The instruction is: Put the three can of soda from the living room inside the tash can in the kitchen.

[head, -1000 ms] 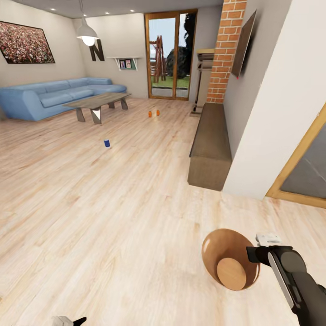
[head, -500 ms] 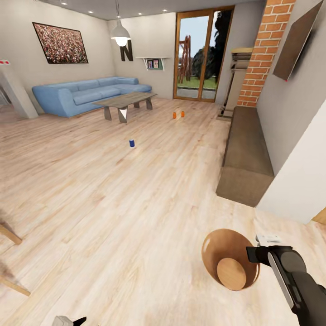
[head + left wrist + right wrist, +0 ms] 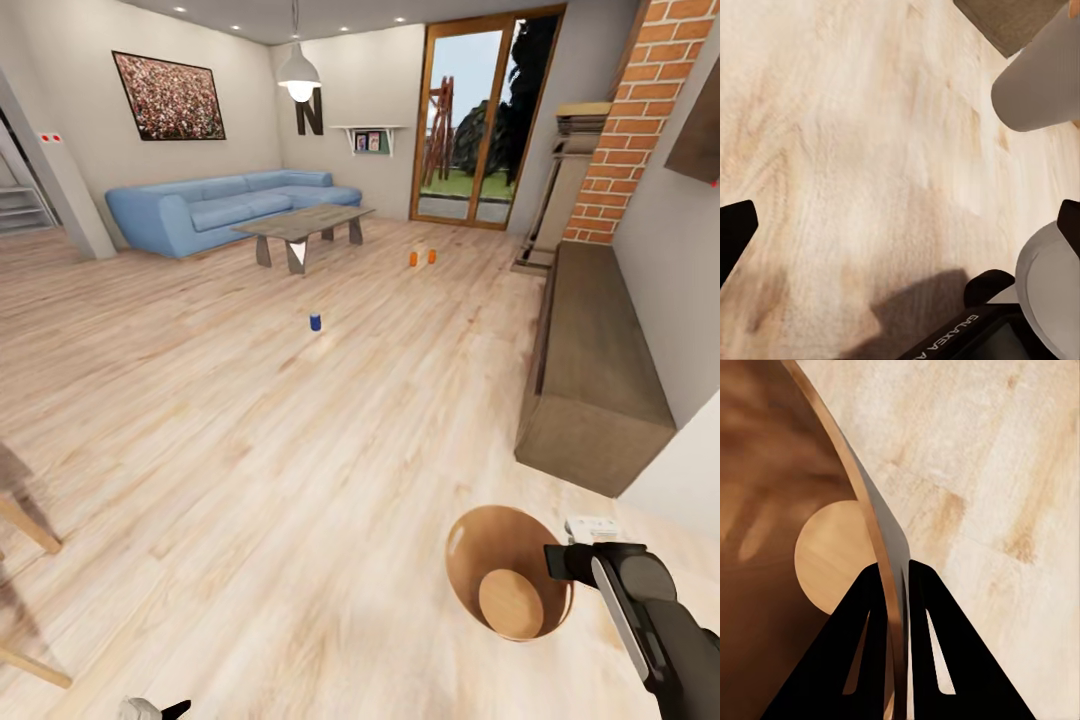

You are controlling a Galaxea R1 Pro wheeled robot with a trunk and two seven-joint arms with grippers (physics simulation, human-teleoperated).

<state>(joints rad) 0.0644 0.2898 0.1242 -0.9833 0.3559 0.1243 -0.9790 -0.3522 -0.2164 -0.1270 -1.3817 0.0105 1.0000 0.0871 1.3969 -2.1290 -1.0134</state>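
Soda cans far off across the living room: orange can (image 3: 412,258) just beside a second orange can (image 3: 432,256), both upright on the wood floor (image 3: 250,450), between the low table (image 3: 300,222) and the glass doors (image 3: 470,130). Too small at this range to show tops or dents. Probably light, thin-walled and smooth, so easy to tip or crush; best taken around the middle of the side with a gentle squeeze. Small blue cylinder (image 3: 315,321) nearer, well apart from the pair; cannot tell whether a third can. Tash can (image 3: 480,560) close in at the robot's front right, tilted so that mouth and paler flat bottom face the head camera, seemingly carried clear of the boards. Right gripper (image 3: 560,562) clamped on its rim, one finger inside the wall (image 3: 765,472) and one outside, plain in the right wrist view (image 3: 895,566). Stiff and glossy, likely to swing or slip in a one-sided pinch, so worth slow travel. Left gripper (image 3: 900,225) low at the robot's left, fingers spread wide over bare boards, holding nothing. Beyond: blue sofa (image 3: 220,205) behind the table, brown bench (image 3: 590,370) along the right wall, brick fireplace (image 3: 640,130) past it
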